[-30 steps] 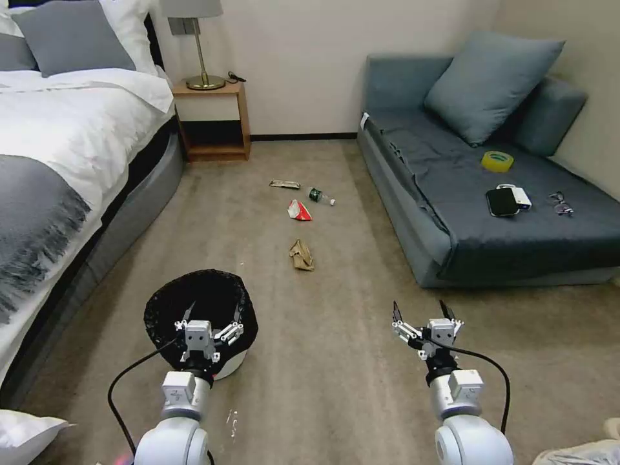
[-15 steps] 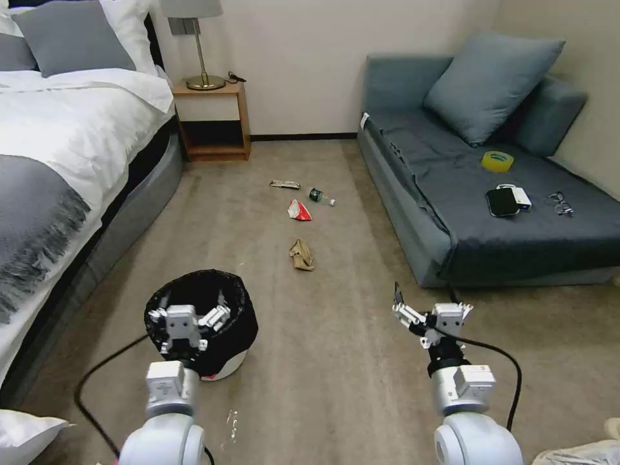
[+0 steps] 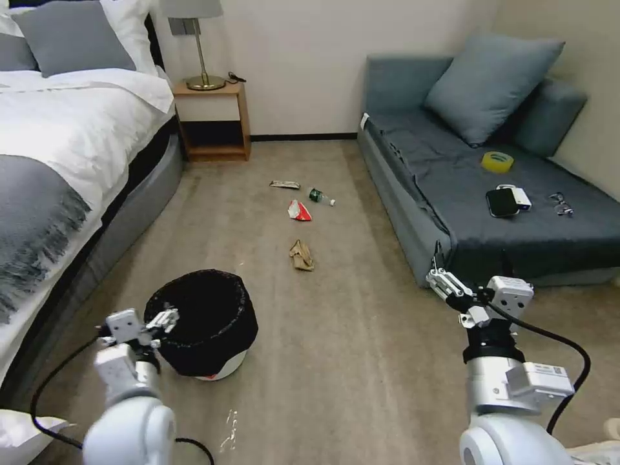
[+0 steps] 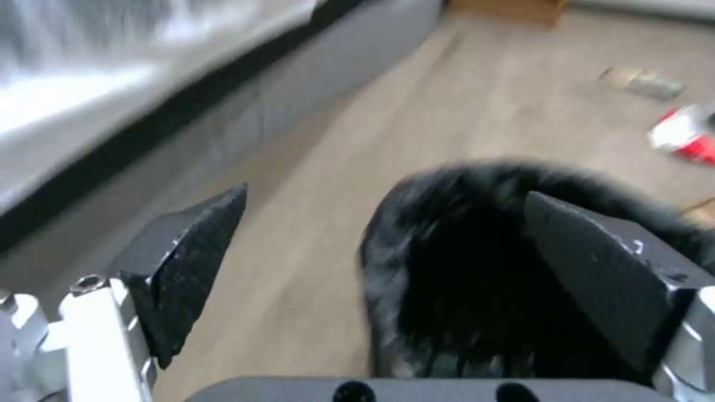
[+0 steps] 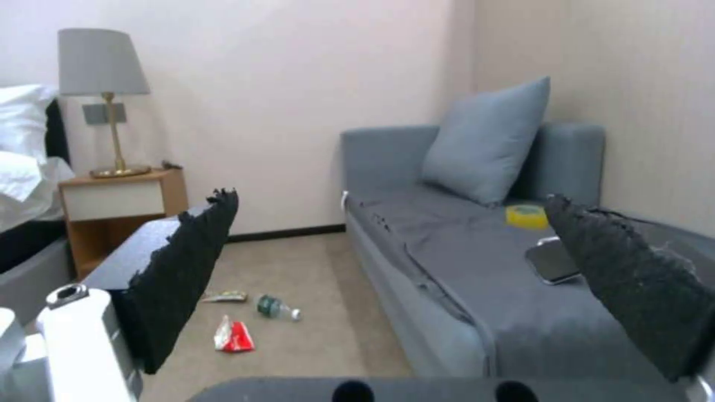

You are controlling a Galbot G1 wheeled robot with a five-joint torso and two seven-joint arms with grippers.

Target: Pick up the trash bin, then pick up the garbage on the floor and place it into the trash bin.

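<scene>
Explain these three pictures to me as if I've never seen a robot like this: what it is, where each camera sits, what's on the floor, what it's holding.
It is a wheeled robot with two arms. The wide picture comes from its head; the other two come from cameras on its wrists, looking out between the dark fingers. The left gripper is open beside the trash bin, a black-lined bin standing on the carpet. The right gripper is open near the sofa. Further off on the floor lie crumpled brown paper, a red-and-white packet, a small bottle and a wrapper. Nothing is held.
</scene>
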